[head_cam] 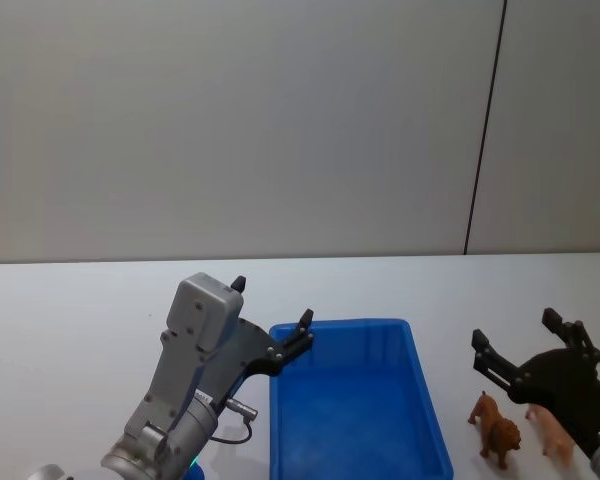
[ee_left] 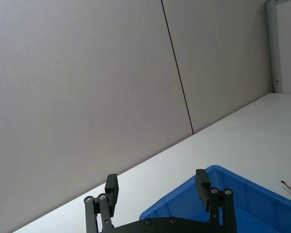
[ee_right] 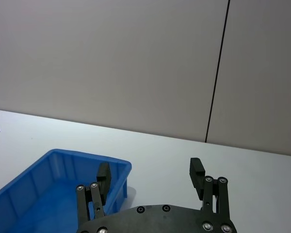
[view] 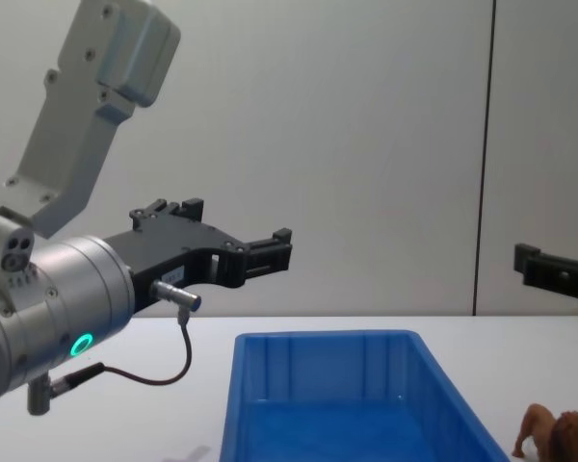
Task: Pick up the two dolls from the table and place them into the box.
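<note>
Right hand (head_cam: 513, 327) over lion (head_cam: 496, 430), left hand (head_cam: 272, 300) beside box (head_cam: 360, 323).

A plain grey wall (head_cam: 230, 120) is seen, evenly lit and split by a dark vertical seam (head_cam: 485, 130). What may be a white door frame (ee_left: 270, 48) is glimpsed at its end.

At five o'clock in the head view the pale pink plastic animal figurine (head_cam: 552, 435) is partly covered by the black right gripper (head_cam: 513, 330), its kind too small to tell. The brown plastic lion figurine (view: 539, 428) sits at four o'clock in the chest view, cut through the mane by the picture's edge; one of the right gripper's fingers (view: 549, 269) pokes in at three o'clock, the rest cut off. The bright blue rectangular plastic bin (head_cam: 340, 326) loses its near end at six o'clock in both views. In the left wrist view the lion is cut down to rump and thin tail
</note>
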Motion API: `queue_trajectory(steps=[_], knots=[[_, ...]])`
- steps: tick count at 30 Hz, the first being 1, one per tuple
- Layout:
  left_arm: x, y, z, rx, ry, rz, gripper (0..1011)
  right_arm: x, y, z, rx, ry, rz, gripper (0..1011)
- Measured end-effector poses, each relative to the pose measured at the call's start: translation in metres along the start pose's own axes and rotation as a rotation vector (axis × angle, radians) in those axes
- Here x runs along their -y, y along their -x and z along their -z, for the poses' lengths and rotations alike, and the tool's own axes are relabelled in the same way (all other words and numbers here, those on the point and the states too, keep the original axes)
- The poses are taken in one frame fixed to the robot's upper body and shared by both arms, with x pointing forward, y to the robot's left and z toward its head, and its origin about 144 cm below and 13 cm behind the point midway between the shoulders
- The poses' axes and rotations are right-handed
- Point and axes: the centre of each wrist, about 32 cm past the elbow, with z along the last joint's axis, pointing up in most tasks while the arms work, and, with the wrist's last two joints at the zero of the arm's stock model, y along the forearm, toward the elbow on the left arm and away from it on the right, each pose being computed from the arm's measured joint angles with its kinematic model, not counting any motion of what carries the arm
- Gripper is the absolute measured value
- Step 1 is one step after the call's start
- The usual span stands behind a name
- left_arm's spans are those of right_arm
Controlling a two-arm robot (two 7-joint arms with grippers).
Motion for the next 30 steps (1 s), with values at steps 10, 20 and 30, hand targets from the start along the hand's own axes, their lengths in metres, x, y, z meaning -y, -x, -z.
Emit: queue_trajectory(steps=[10,20,30], knots=[[0.000,0.000,0.000,0.000,0.000,0.000,1001,0.007,-0.003,0.002,-0.008,0.058,0.067,1001],[0.000,0.000,0.000,0.000,0.000,0.000,1002,0.014,-0.008,0.006,-0.006,0.116,0.131,1001],[0.000,0.000,0.000,0.000,0.000,0.000,1001,0.020,-0.014,0.015,0.004,0.174,0.184,1001]])
